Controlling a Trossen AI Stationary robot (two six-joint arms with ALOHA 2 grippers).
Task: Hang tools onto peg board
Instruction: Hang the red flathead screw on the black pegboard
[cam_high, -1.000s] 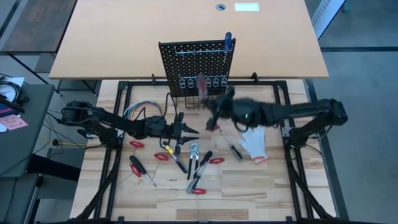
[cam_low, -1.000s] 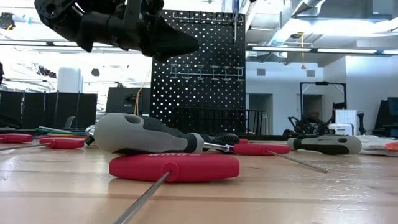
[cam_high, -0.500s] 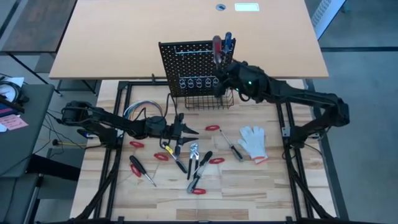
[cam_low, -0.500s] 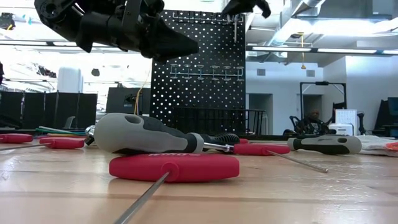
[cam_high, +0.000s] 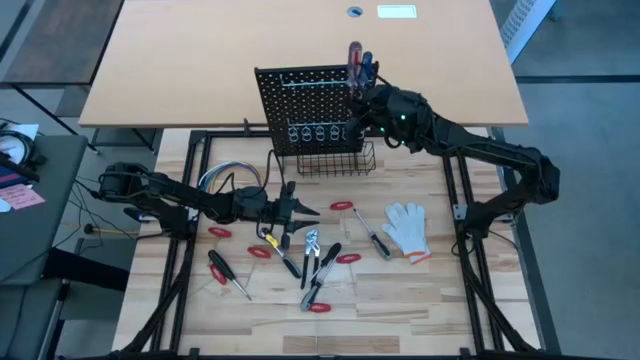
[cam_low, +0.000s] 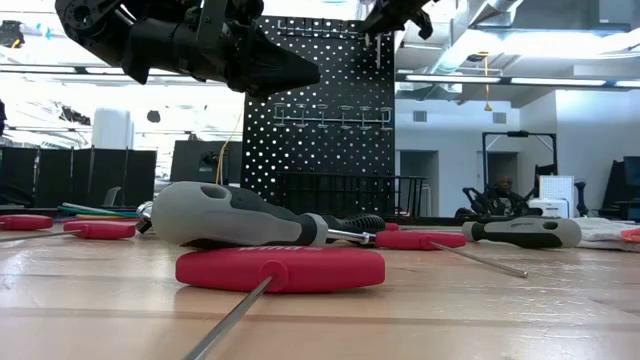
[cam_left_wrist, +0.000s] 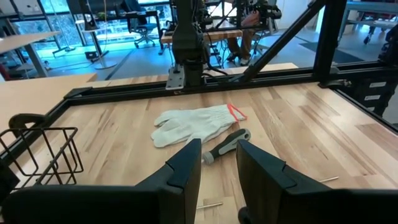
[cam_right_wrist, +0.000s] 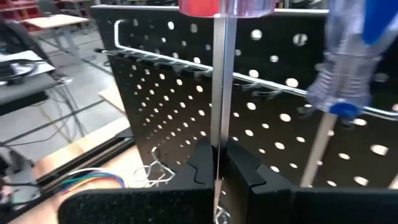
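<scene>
While the right gripper (cam_right_wrist: 219, 163) clamps the thin steel shaft of a red-handled screwdriver (cam_high: 353, 55) against the top right corner of the black perforated metal peg board (cam_high: 305, 100), a translucent blue-handled screwdriver (cam_right_wrist: 348, 62) hangs beside it. Over scattered tools (cam_high: 300, 255) mid-table, the left gripper (cam_left_wrist: 217, 163) hovers, its blunt fingers narrowly parted and empty.

The peg board (cam_high: 312, 100) is matt black perforated metal. Beside it, the red screwdriver (cam_right_wrist: 222, 74) shows a glossy translucent plastic handle and a smooth bright steel shaft. The table (cam_high: 400, 300) below is pale, smooth wood; the glove (cam_left_wrist: 193, 122) is white cloth.
</scene>
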